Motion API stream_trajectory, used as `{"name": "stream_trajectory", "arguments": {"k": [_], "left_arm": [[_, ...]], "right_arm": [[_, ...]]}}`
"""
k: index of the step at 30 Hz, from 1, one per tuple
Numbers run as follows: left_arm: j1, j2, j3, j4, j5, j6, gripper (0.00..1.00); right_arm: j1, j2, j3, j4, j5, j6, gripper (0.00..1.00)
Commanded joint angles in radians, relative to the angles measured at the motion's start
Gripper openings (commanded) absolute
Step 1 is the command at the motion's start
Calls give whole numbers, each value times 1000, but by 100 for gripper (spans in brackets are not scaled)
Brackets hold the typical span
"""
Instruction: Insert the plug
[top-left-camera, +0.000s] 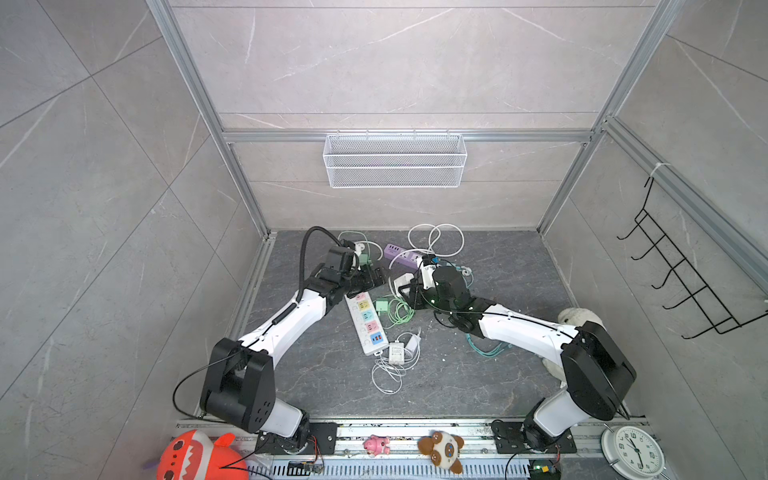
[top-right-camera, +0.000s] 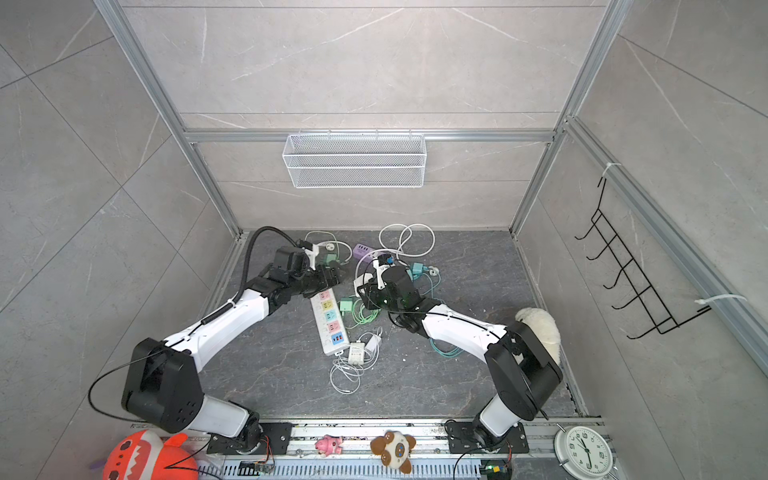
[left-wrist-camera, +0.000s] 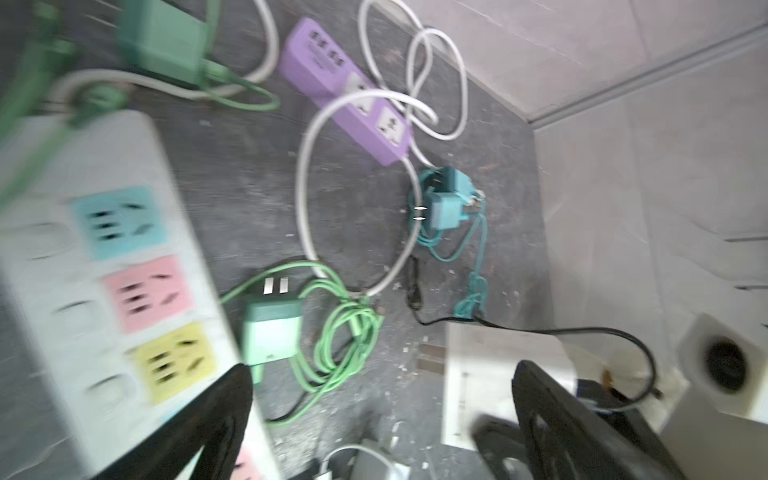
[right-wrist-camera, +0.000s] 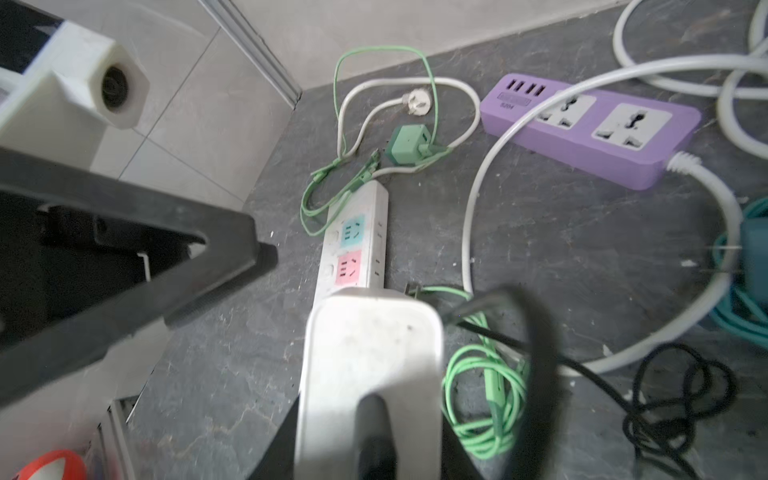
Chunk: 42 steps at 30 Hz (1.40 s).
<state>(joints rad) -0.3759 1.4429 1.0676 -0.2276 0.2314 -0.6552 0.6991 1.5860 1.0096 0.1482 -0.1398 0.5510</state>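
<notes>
the wire basket (top-left-camera: 395, 160) hung at upper centre. the left gripper (left-wrist-camera: 382, 370) stood wide apart. the right gripper (top-left-camera: 409, 292) clamped the white plug (right-wrist-camera: 370, 345).

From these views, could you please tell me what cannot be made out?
Right wrist view: prongs of the charger, behind its own body; nearer sockets of the white strip, behind the charger.
Left wrist view: socket detail on the white strip, blurred.

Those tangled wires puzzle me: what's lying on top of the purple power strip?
A white cable crosses the purple power strip, over one socket's face. The socket beside it and the USB ports are bare. Whatever sits directly beneath the cable's crossing is covered.
</notes>
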Motion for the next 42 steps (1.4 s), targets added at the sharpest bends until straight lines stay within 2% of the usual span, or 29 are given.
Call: {"name": "stream_trajectory", "arguments": {"k": [1,4,7,14,17,22,30,42], "left_arm": [[55,-71,-57,-168,-190,81,100],[113,-117,-138,-137,-166,77,100],[130,-128,-202,-84,-147,66,100],[154,0,-206,12,-34,80,100],[162,44,-209,59,11,77,100],[219,64,-222,119,10,71,100],[290,169,-158,171,19,107,100],[310,283,-60,198,50,135,100]], "right_arm": [[4,-41,58,-156,-114,-25,14],[11,-33,92,-252,-156,-26,14],[27,-6,148,-353,-177,-36,14],[118,113,333,-574,-125,-22,14],[152,151,359,-579,-121,23,14],[202,192,370,-572,-80,40,14],[265,234,369,-549,-35,67,14],[351,400,513,-553,-3,53,13]]}}
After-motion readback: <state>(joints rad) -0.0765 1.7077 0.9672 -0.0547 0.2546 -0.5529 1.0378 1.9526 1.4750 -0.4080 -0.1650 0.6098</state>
